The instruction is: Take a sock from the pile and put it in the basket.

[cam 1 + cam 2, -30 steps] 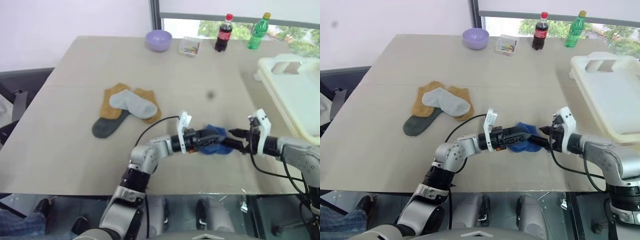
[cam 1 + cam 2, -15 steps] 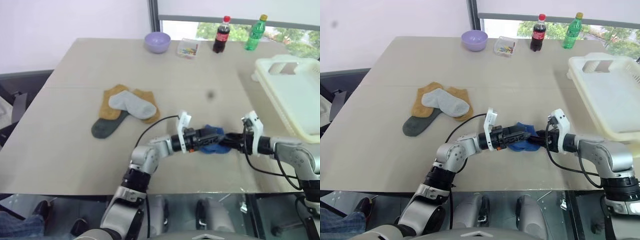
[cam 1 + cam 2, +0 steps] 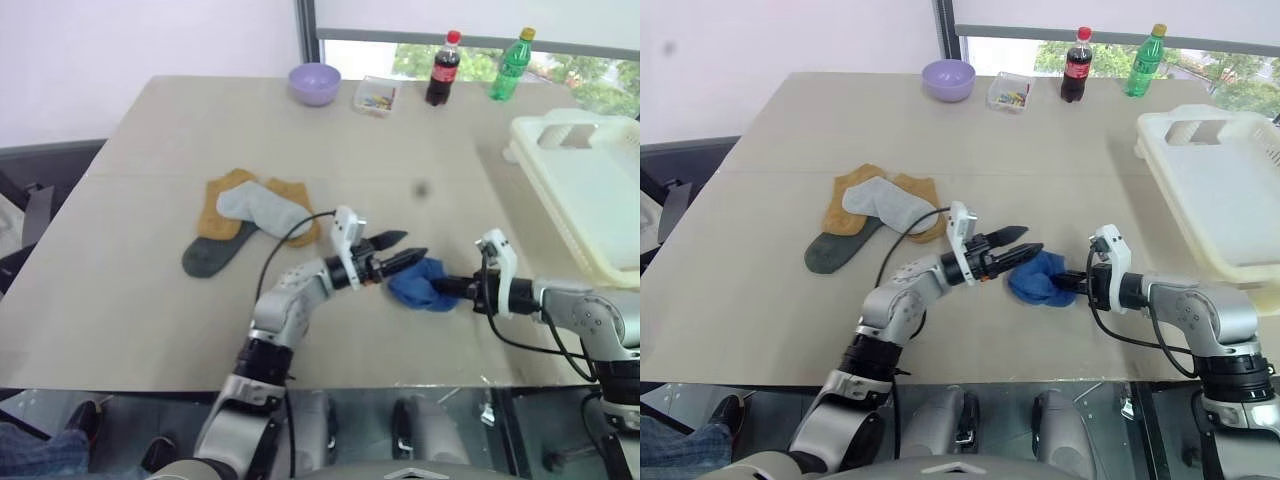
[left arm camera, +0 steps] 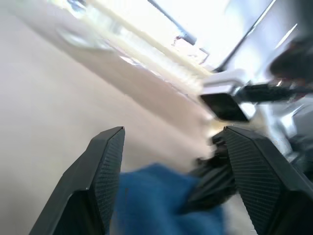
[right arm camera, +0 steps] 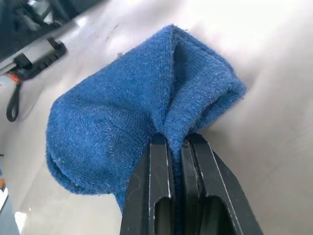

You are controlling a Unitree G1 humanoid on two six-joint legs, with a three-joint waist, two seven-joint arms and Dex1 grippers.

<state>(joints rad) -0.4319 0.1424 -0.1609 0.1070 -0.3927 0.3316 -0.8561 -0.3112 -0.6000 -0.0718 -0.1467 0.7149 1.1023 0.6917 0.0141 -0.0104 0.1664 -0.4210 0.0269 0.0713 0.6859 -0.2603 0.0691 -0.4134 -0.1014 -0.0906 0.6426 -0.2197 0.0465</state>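
1. Right gripper (image 5: 176, 147) clamped on a fold of the blue sock (image 5: 132, 112), which lies on the table (image 3: 150, 300).
2. Left gripper (image 3: 398, 250) spread, just left of the sock.
3. Pile (image 3: 250, 215) farther left; basket (image 3: 590, 190) at right edge.

Even daylight from window (image 3: 560, 45) at back, soft shadows; left wrist view motion-blurred w/ blown-out glare.

Beige table (image 3: 130, 300), sock pile (image 3: 250, 220), blue sock (image 3: 420, 283), lilac bowl (image 3: 316, 82), 2 bottles (image 3: 443, 68), white basket (image 3: 590, 190)
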